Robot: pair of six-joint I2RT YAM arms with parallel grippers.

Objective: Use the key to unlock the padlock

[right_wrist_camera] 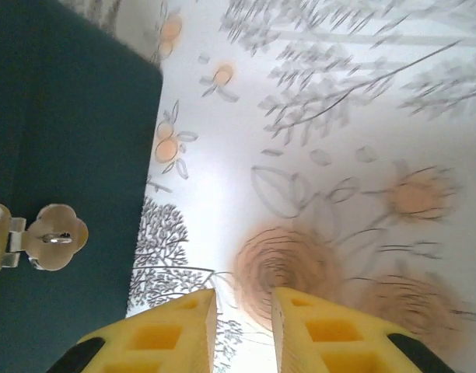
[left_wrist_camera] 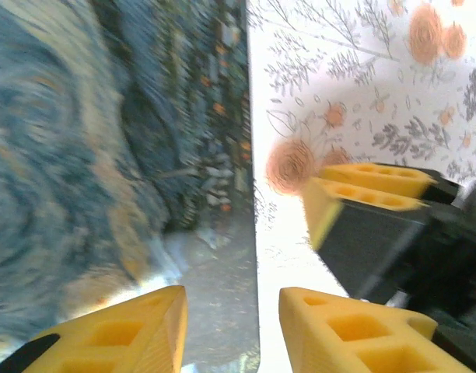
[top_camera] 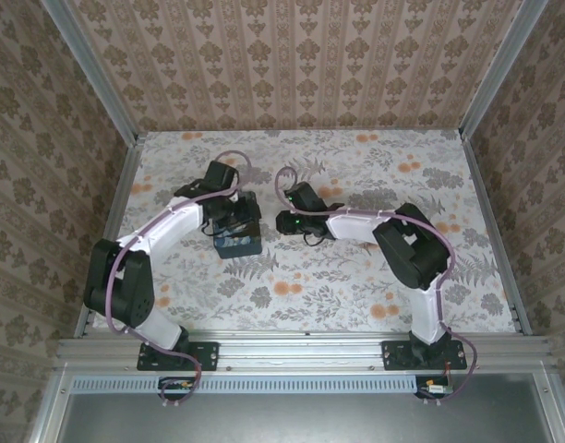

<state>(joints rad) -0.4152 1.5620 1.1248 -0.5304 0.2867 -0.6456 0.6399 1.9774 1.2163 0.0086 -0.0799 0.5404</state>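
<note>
Dark-blue with yellow swirls, the rectangular box (left_wrist_camera: 82, 155) sits left on the flower-printed table (right_wrist_camera: 339, 116). The left end effector (left_wrist_camera: 232, 294) stands half spread astride the box's edge; whether it pinches cannot be told. A pale, clover-shaped metal clasp (right_wrist_camera: 55, 237) marks the box's side, but padlock and key cannot be made out. The right end effector (right_wrist_camera: 243, 295) is nearly closed, with nothing between its fingers. Both pieces are likely hard, light and slippery: best grip the padlock's body and the key's head.
</note>
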